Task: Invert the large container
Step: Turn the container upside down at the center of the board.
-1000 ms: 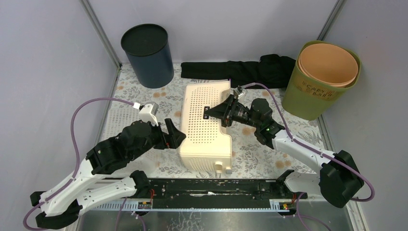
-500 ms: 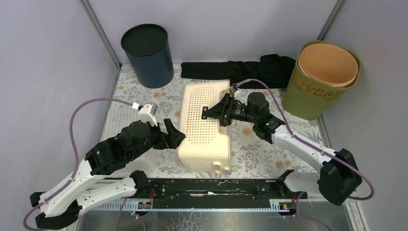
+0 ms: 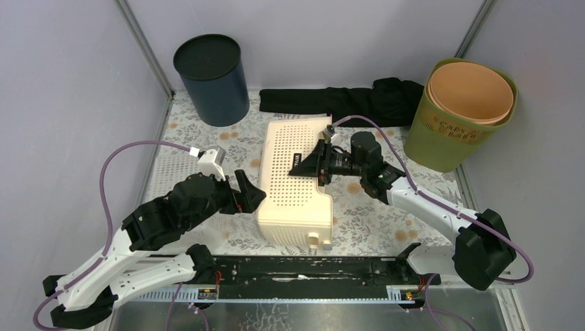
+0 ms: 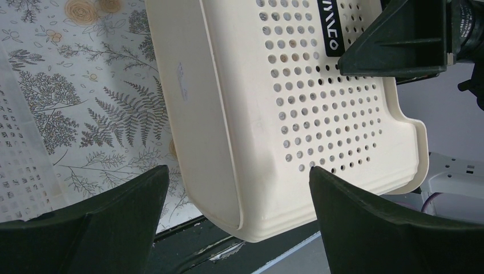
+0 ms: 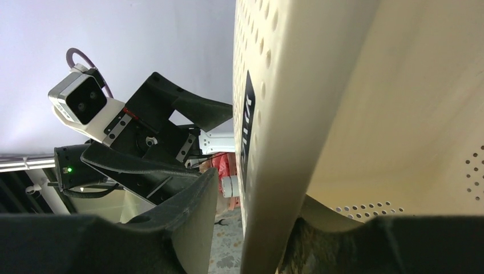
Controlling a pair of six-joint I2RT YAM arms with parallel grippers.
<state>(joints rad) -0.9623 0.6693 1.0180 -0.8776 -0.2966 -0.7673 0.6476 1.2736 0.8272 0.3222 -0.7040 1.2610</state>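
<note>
Since the large container (image 3: 293, 186) lies in the middle of the table (image 3: 372, 221) with its perforated face and black label turned up, I judge that the flip is only about half done. This face looks like one of its side walls, though I cannot be sure. Its long side runs from near to far, and a rim flange shows low along its right side.

The right gripper (image 3: 308, 165) reaches in from the right and stands astride the right edge of the container. One finger lies over the perforated face beside the label, and the other is inside the container, under that wall. The jaws are about half apart. In the right wrist view a thin gap shows beside the upper finger, so I cannot tell if it really clamps or only guides. I think it is placed there to control the rest of the tipping, so that the container comes down softly.

The left gripper (image 3: 250, 193) is spread wide and holds nothing. It hovers just beside the left side of the container, not touching as far as I can see — probably as a stop against sliding to the left.

The dark bin (image 3: 210, 76) and the green bin (image 3: 459, 117) at the far side are well apart from the work.
</note>
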